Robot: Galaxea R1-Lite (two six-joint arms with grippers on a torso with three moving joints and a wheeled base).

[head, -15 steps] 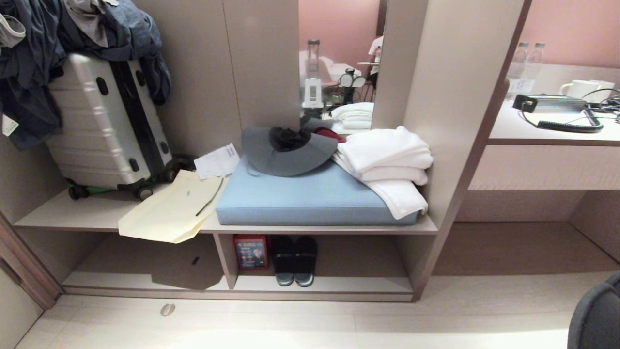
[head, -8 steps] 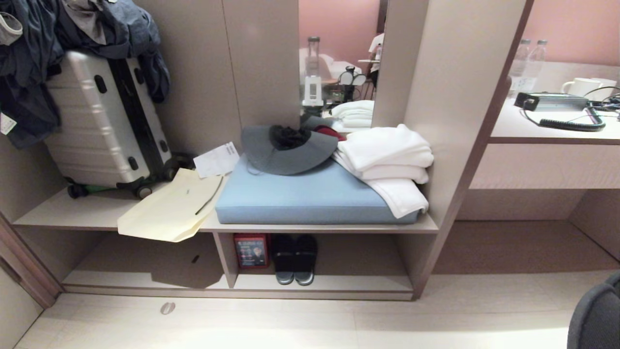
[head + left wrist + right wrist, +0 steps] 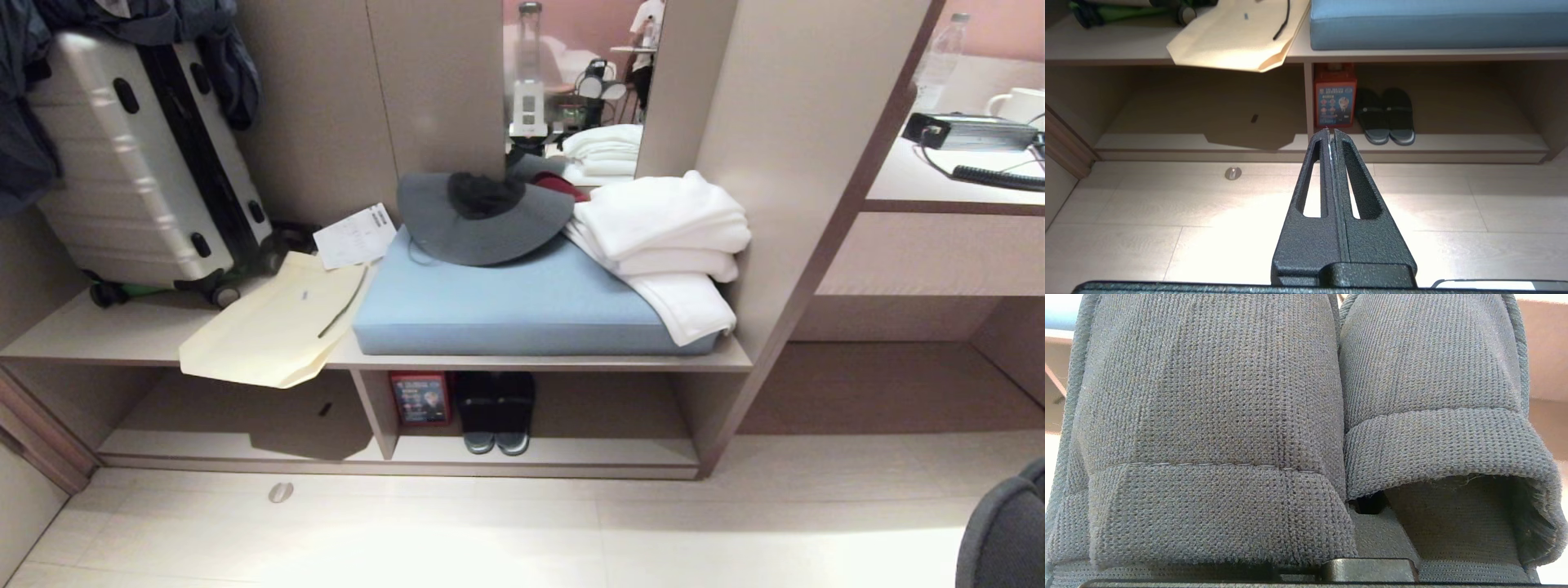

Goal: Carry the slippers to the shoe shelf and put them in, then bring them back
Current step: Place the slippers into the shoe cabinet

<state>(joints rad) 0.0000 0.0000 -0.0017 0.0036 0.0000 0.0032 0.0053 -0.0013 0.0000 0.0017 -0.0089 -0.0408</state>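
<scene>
The low, wide shoe shelf (image 3: 571, 451) of beige wood-grain panels, with its pale base board and upright divider, stands ahead of the left gripper's (image 3: 1329, 132) jaws across a stretch of pale floor (image 3: 522, 531). Those jaws are pressed together and carry nothing.

The pair of dark, knit-banded backless slippers (image 3: 1208, 396) sits right against the right gripper (image 3: 1367, 506), side by side and filling its wrist view. The jaws there are mostly buried under the fabric and closed tight, by the look of it pinching the pair.

A different dark pair with pale sole rims (image 3: 495, 412) lies in the compartment beyond the left jaws, just beside a red box (image 3: 420, 398).

My reading is that the carry is under way. Putting the slippers in and bringing them back both remain.
</scene>
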